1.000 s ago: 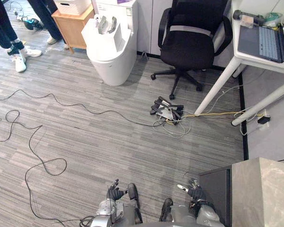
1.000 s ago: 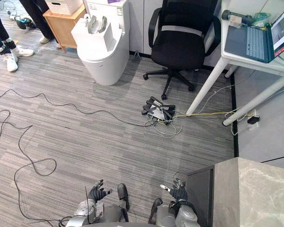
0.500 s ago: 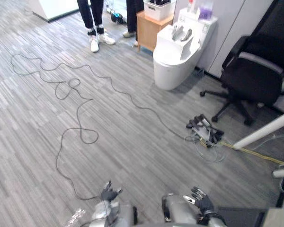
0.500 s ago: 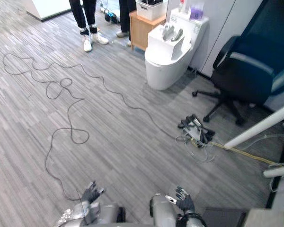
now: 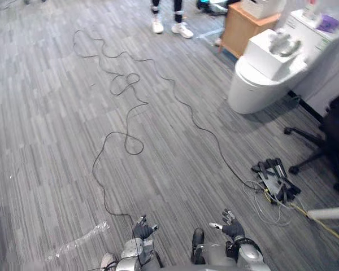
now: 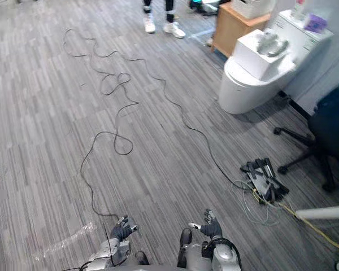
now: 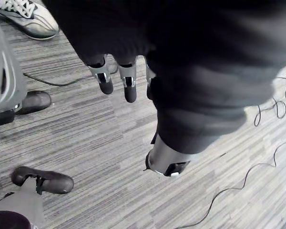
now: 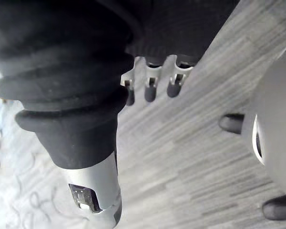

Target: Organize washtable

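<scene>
My left hand (image 5: 142, 229) and right hand (image 5: 232, 228) hang at the bottom of the frame over the floor (image 5: 56, 147), fingers loose, holding nothing; toilet (image 5: 260, 84) at upper right.

Bare floor (image 5: 45, 141) is left open ahead of the left hand (image 5: 142, 228) and the right hand (image 5: 231, 227). To the right, the way is blocked by a toilet (image 5: 260, 84), a chair (image 5: 336, 121) and a black and grey object with tangled cables. A crumpled plastic sheet (image 5: 79, 240) is seen near the left hand, and a person's shoes (image 5: 169, 27) far ahead.
</scene>
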You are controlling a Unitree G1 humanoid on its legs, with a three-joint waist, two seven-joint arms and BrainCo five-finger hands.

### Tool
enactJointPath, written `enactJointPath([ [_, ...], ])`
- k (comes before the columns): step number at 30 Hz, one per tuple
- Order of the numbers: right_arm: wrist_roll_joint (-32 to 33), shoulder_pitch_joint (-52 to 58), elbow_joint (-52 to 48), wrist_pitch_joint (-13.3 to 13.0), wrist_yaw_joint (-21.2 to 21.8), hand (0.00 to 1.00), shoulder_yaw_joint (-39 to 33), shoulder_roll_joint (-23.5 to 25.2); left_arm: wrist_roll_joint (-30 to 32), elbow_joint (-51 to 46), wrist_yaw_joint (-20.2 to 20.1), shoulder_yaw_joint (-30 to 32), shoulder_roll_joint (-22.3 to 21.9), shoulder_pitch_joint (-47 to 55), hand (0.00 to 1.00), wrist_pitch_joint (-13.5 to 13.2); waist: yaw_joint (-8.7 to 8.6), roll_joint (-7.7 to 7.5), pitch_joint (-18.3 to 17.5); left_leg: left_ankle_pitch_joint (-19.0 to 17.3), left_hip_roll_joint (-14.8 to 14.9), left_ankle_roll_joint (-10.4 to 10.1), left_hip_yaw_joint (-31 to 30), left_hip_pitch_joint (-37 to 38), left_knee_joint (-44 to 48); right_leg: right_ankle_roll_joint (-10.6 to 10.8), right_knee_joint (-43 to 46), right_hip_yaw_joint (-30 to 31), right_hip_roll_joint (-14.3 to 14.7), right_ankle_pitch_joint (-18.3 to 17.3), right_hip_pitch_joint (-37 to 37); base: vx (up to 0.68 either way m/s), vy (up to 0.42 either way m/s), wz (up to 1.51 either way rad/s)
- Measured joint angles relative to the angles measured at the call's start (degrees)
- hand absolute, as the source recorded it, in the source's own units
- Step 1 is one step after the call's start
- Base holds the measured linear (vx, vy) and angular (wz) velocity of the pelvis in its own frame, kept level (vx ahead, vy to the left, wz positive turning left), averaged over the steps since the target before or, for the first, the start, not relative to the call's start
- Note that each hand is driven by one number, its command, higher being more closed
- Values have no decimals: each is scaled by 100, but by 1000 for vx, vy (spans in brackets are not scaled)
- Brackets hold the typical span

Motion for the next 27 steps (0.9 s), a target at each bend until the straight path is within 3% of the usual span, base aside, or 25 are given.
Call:
enactJointPath([
  [2,1,-92,136,-1,-3,0,-5,-7,31,64,-1,-109,122,25,0,5,-30,6,-1,336,-149,-15,32,38,-306,3,182,-340,-224,-3,33,-7,135,106],
  [5,0,-145,233,6,-2,0,-63,12,59,165,-2,-140,277,94,0,8,-56,13,-2,584,-262,5,-21,263,-800,10,221,-578,-313,-7,211,-16,90,59],
  [13,-74,-249,421,40,5,0,-71,21,193,403,3,50,457,303,0,54,-73,-32,-5,708,-424,24,-98,560,-1099,92,366,-588,-458,47,350,-76,42,8],
  [18,-154,-265,514,42,101,0,-68,58,273,469,-5,127,479,302,0,50,-67,-144,-49,942,-555,289,-124,626,-1336,242,208,-466,-482,122,383,-127,27,2],
  [20,-170,-268,523,99,120,0,-57,85,271,491,-4,200,507,299,0,46,-67,-213,-51,1053,-665,365,-141,640,-1457,400,155,-407,-561,59,399,-136,3,2],
  [26,-186,-358,658,152,150,0,22,70,273,614,-4,208,526,270,0,43,-126,-225,-68,1178,-839,509,-348,656,-1479,547,48,-433,-685,-104,545,-133,-8,13],
  [27,-400,-488,1106,211,245,0,275,-65,274,730,-8,251,569,200,0,-1,1,-286,-193,980,-1293,869,-761,662,-1470,703,-434,-18,-760,134,903,-32,-2,7],
])
